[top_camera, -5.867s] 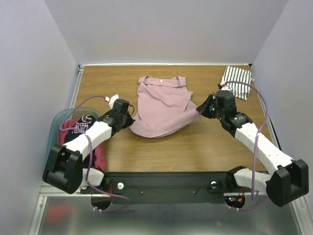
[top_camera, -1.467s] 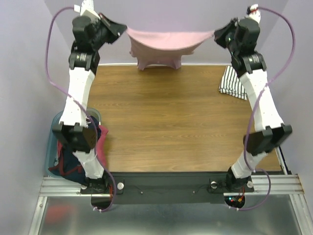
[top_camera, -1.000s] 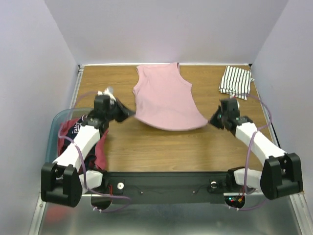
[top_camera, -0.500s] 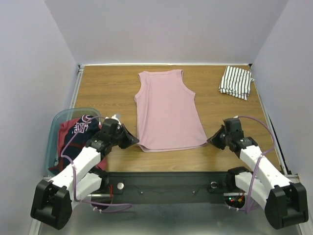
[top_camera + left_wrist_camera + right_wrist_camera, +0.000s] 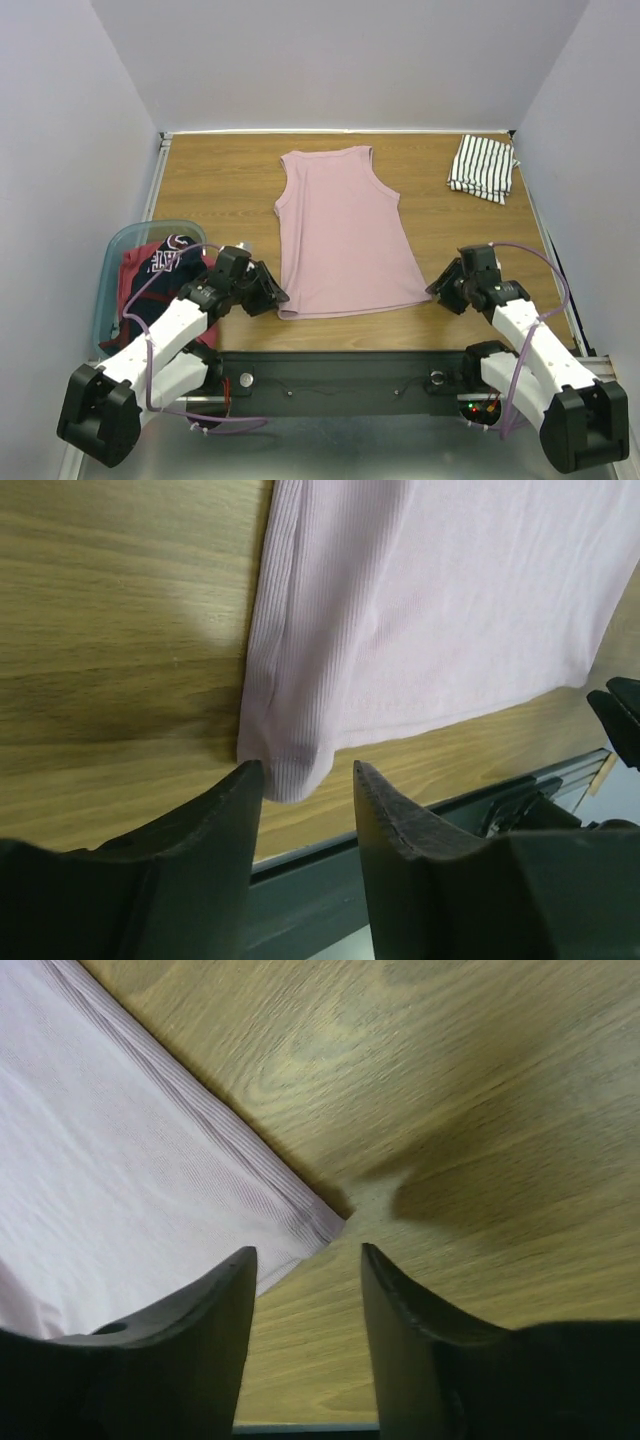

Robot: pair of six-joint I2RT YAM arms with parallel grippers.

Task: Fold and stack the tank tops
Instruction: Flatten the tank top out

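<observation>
L hand [image 5: 306,776] newly open; ribbed top [image 5: 400,610] flat

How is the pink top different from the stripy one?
The pink tank top is plain; the striped tank top is white with thin black stripes. The pink tank top lies spread flat mid-table; the striped tank top sits folded small in the far right corner. Both rest on the wooden table.

This is a robotics lab cell rather than a home or shop. A wood-grain counter [image 5: 240,180] is boxed in on three sides by plain pale partition walls [image 5: 340,60] and edged with an aluminium frame [image 5: 157,190]. At the counter's near edge, a black mounting plate [image 5: 340,375] carries the bolted-down left arm [image 5: 165,330] and right arm [image 5: 535,335].
</observation>
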